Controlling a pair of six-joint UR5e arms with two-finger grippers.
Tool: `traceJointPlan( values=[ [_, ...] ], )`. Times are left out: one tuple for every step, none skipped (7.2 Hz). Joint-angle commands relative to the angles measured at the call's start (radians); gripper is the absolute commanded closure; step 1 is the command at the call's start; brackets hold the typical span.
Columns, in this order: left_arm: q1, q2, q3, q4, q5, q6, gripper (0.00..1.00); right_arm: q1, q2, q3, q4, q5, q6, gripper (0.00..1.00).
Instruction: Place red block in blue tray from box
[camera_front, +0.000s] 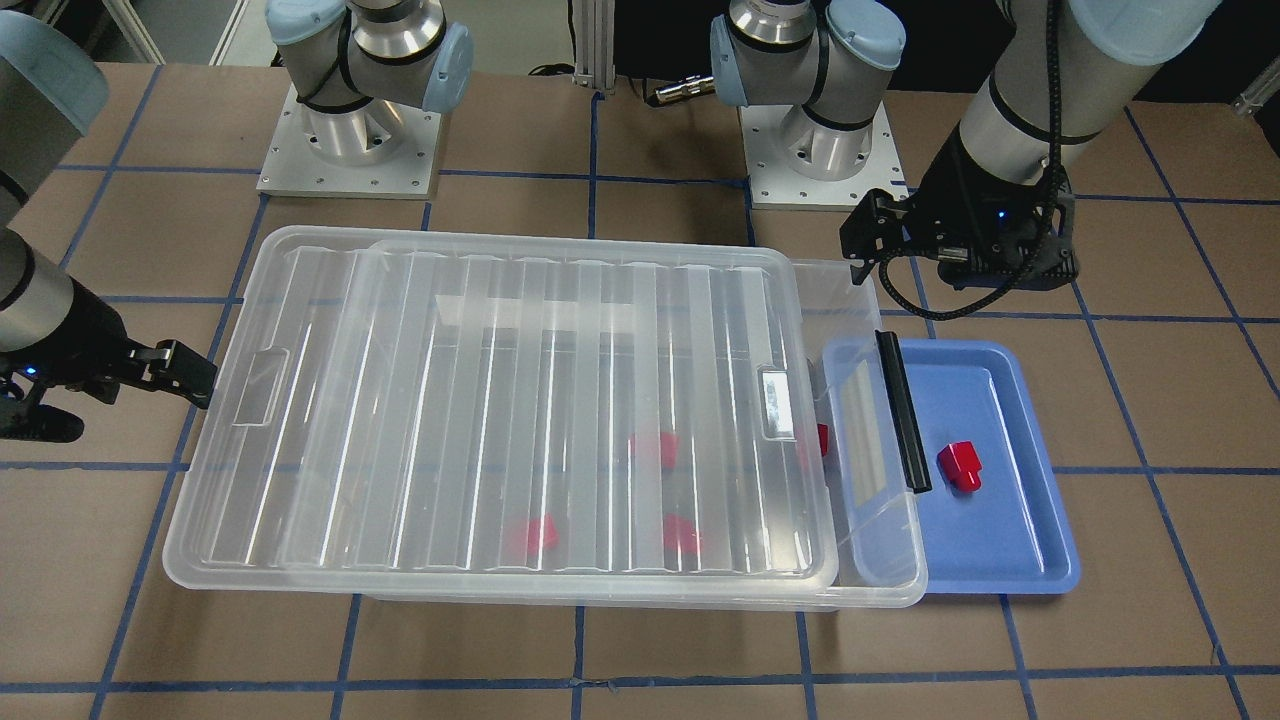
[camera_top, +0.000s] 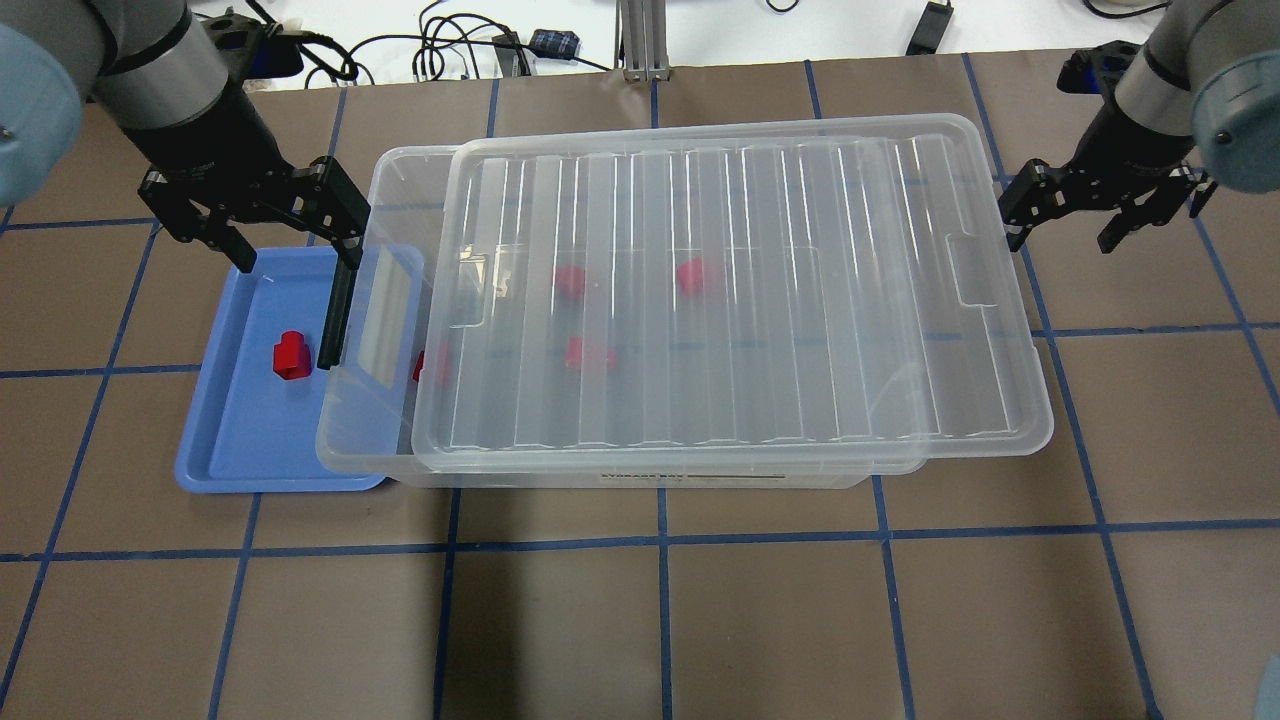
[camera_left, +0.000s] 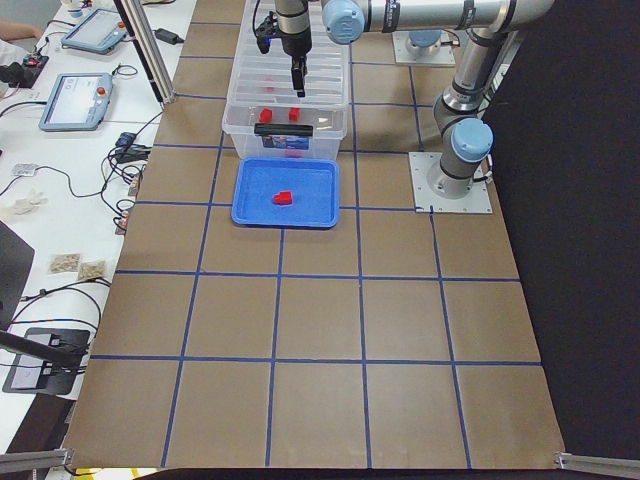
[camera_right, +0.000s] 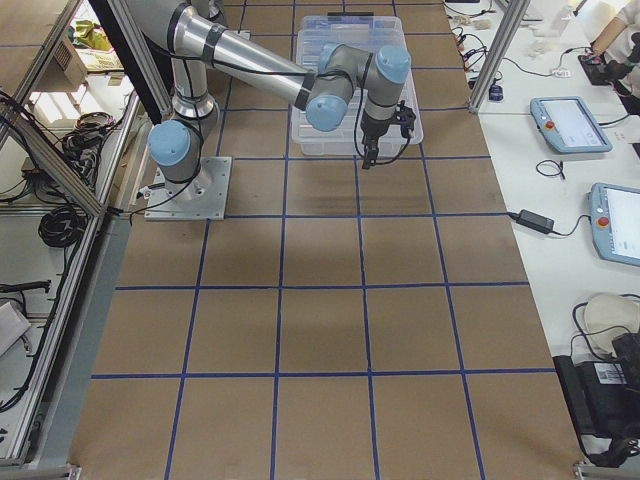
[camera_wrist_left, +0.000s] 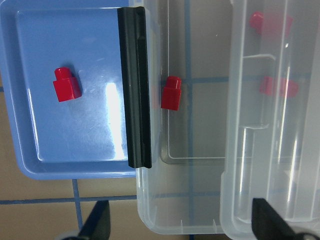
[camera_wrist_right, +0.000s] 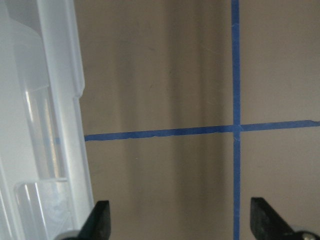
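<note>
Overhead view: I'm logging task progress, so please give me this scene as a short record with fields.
blue tray: holds one red block
box: four more blocks inside, its end overlapping the tray
lid: offset toward robot's right, left end uncovered
left gripper: open, empty, above tray and box edge
right gripper: open, empty, beside the lid's end

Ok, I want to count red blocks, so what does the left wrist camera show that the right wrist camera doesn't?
Only the left wrist view: the blue tray holding one red block, the black handle of the box, and three more blocks inside it, two blurred under the lid. Only the right wrist view: the lid's opposite end with a wide stretch of table beside it. Both: the lid, brown table with blue tape lines, and an open pincer at the bottom, the left pincer or the right pincer.
</note>
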Motion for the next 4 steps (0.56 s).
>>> traceJointPlan(
  values=[
    [0.0,-0.006,0.0,0.0,-0.002,0.0,0.0,0.079,0.002,-0.001,-0.006,0.0,0.111,0.0],
    [0.0,-0.004,0.0,0.0,-0.002,0.0,0.0,0.093,0.003,-0.001,-0.012,-0.002,0.136,0.0],
    [0.0,-0.003,0.0,0.0,-0.003,0.0,0.0,0.095,0.003,0.001,-0.015,0.0,0.136,0.0],
    [0.0,0.002,0.0,0.0,-0.003,0.0,0.0,0.095,0.003,-0.001,-0.015,0.0,0.136,0.0]
  ],
)
